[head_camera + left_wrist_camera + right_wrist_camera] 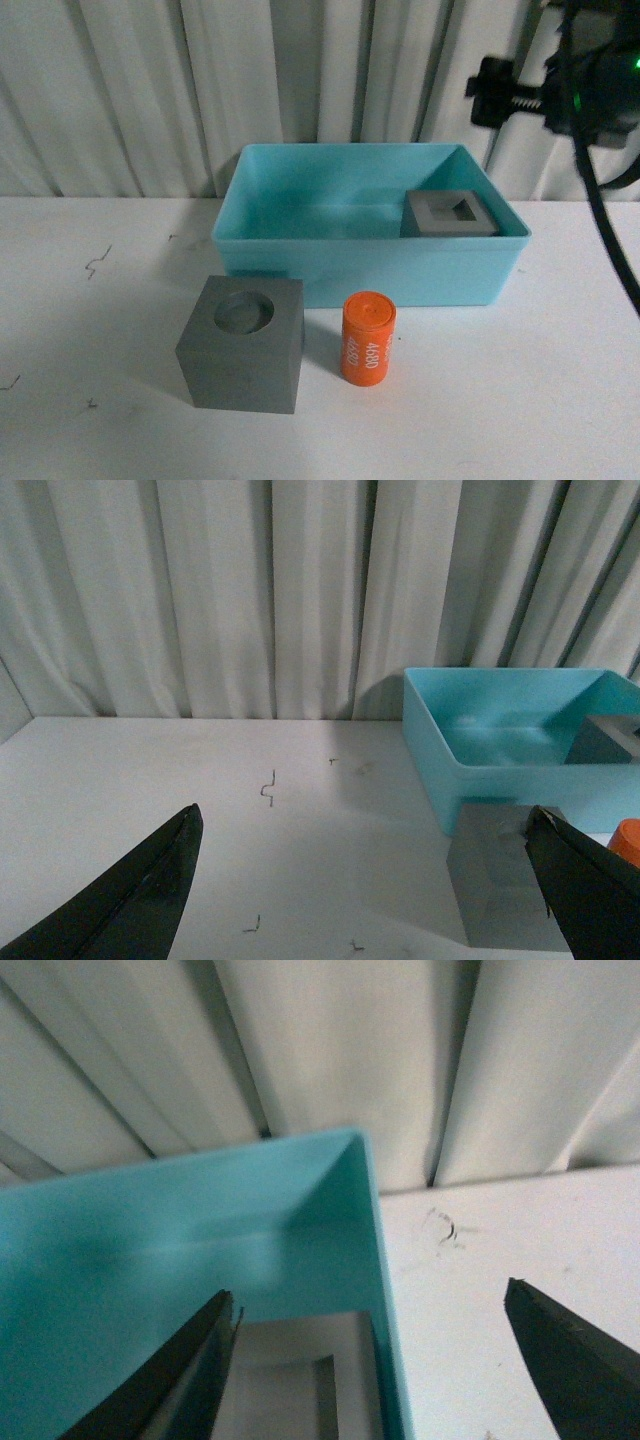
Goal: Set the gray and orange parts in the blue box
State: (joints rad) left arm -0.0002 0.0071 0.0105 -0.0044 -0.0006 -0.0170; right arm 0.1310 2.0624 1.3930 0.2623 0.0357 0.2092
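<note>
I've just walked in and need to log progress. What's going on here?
Parts are going into the blue box. One gray cube lies inside, at its right end. The round-recess cube and the orange cylinder stand on the table in front. The left gripper and right gripper are open and empty.

1 cube [450,214] lies in the box [400,272], right side; the other cube [243,345] and cylinder [368,338] stand before it.
</note>
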